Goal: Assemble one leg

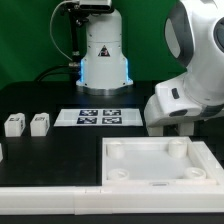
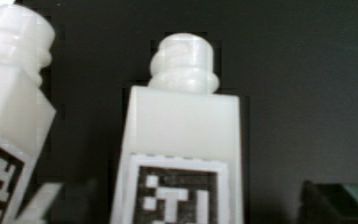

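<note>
Leg point(image 2: 176, 130) fills the middle of the wrist view, white, with a rounded knob at one end and a tag on its face. A second leg point(image 2: 16, 100) lies just beside it, both against the black table point(image 2: 300, 80). In the exterior view two legs point(image 1: 13, 125) point(image 1: 39, 123) sit side by side at the exterior view's left, well apart from the arm point(image 1: 190, 60). The marker board point(image 1: 100, 117) lies between them and the gripper point(image 1: 167, 124), which hangs low behind the panel point(image 1: 160, 165). Its fingers are wide apart and do not grip anything yet
</note>
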Controlling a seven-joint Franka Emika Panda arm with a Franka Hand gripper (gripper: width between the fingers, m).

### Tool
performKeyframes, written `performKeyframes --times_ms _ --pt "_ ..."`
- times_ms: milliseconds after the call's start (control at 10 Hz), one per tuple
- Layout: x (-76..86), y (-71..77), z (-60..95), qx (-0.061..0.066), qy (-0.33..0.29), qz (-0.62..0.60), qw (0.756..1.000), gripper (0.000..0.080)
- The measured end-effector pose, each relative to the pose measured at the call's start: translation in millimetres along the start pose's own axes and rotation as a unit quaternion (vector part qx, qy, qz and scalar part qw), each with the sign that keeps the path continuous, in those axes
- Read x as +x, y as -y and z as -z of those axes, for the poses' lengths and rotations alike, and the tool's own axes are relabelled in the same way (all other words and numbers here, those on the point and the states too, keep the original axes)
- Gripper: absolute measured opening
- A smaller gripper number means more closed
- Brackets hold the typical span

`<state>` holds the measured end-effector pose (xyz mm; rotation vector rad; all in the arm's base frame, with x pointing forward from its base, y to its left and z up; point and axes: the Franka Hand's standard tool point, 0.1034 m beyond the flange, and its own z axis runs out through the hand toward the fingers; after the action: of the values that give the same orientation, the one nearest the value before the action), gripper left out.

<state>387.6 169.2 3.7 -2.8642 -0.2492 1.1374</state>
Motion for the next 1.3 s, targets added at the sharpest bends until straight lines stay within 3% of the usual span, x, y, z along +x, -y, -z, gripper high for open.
performKeyframes --times_ms 100,200,300,600,700,900,1100,1200,1300 --pt "0.1 -0.6 0.1 0.0 0.0 -0.001 1.0 0.0388" --pt "0.1 -0.7 0.2 0.001 0.0 -0.001 1.0 0.0388" --pt "0.1 -0.8 0.2 0.001 0.0 -0.001 1.0 0.029" --pt "-0.4 -0.9 3.4 0.001 -0.001 -0.001 1.0 0.029" --pt "-5.4 -1.1 10.3 0.001 0.002 -0.001 1.0 0.029" --pt "-38.8 -3.8 54.5 -0.003 0.02 -0.003 1.0 0.029" --pt "-46.1 -2.8 88.6 -0.004 0.001 0.003 1.0 0.0291" --pt "-44.0 -3.0 82.6 -0.004 -0.002 0.002 1.0 0.0291" --pt "-33.7 -3.1 83.4 -0.003 -0.044 0.001 0.999 0.0291"
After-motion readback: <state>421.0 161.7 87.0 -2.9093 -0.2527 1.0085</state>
